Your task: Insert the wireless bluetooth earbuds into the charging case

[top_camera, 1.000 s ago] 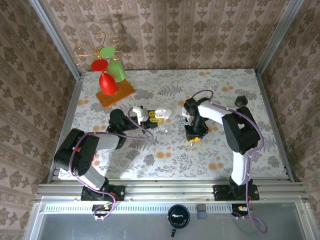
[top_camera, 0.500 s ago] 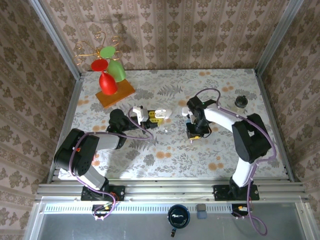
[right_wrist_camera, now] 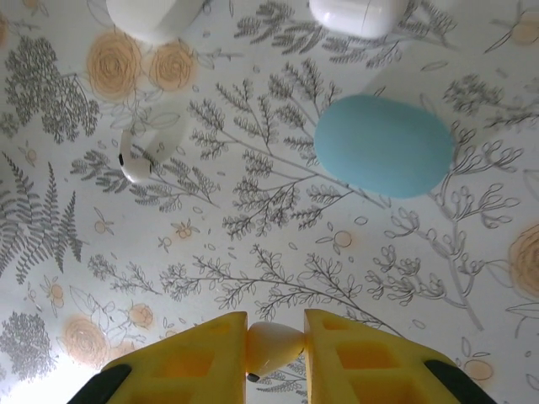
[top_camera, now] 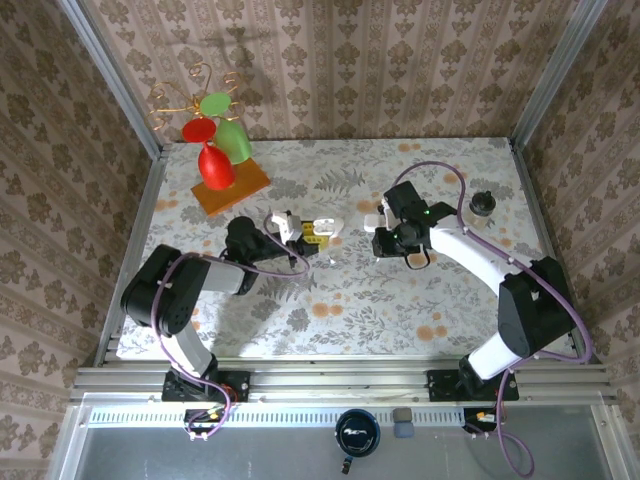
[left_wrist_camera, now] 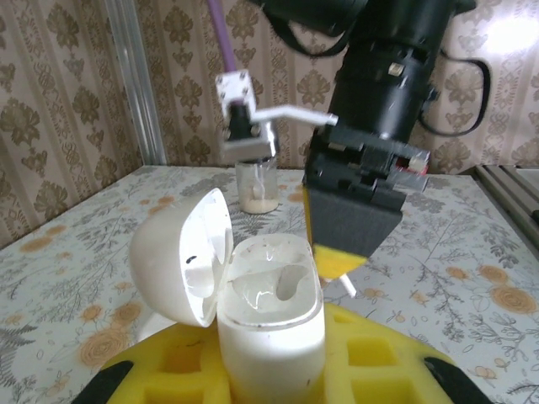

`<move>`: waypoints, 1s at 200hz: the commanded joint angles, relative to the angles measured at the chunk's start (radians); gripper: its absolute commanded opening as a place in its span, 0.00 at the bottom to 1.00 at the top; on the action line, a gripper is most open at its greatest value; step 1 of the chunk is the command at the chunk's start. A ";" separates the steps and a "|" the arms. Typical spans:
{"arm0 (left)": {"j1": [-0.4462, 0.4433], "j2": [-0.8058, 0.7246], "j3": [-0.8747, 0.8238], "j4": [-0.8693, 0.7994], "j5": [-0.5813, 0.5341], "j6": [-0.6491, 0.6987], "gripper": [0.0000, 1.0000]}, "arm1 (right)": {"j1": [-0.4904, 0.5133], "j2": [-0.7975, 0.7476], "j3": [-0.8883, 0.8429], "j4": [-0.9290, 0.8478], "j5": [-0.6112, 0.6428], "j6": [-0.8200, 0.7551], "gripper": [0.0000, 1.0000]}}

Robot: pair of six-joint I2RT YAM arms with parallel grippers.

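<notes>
Grips, at left, the white charging case (left_wrist_camera: 271, 311) in the closed yellow pads of the left gripper (top_camera: 310, 236), long axis upright, mouth facing up, lid swung open to the left. Pinches, at right, a held earbud (right_wrist_camera: 274, 349) crosswise in the closed right gripper (right_wrist_camera: 276, 321) over the table (right_wrist_camera: 253, 236), long axis running pad to pad, narrower end toward the right-hand pad; beyond it on the table, a loose earbud (right_wrist_camera: 139, 158) lying aslant, stem angled up and slightly left, and further right a blue case (right_wrist_camera: 385, 145), well apart.
</notes>
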 commanded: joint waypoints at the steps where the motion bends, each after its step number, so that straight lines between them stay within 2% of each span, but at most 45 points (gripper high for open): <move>1: -0.002 0.038 0.030 0.025 -0.031 0.006 0.04 | 0.018 -0.040 0.047 0.017 0.047 0.016 0.24; 68: -0.010 0.093 0.054 0.024 -0.030 -0.006 0.03 | 0.089 -0.101 0.093 0.090 0.012 0.034 0.23; 98: -0.012 0.103 0.055 0.024 -0.008 0.002 0.01 | 0.109 -0.082 0.146 0.089 -0.049 0.041 0.23; 200: -0.021 0.081 0.039 0.025 0.032 0.011 0.01 | 0.177 0.036 0.316 0.084 -0.056 -0.011 0.23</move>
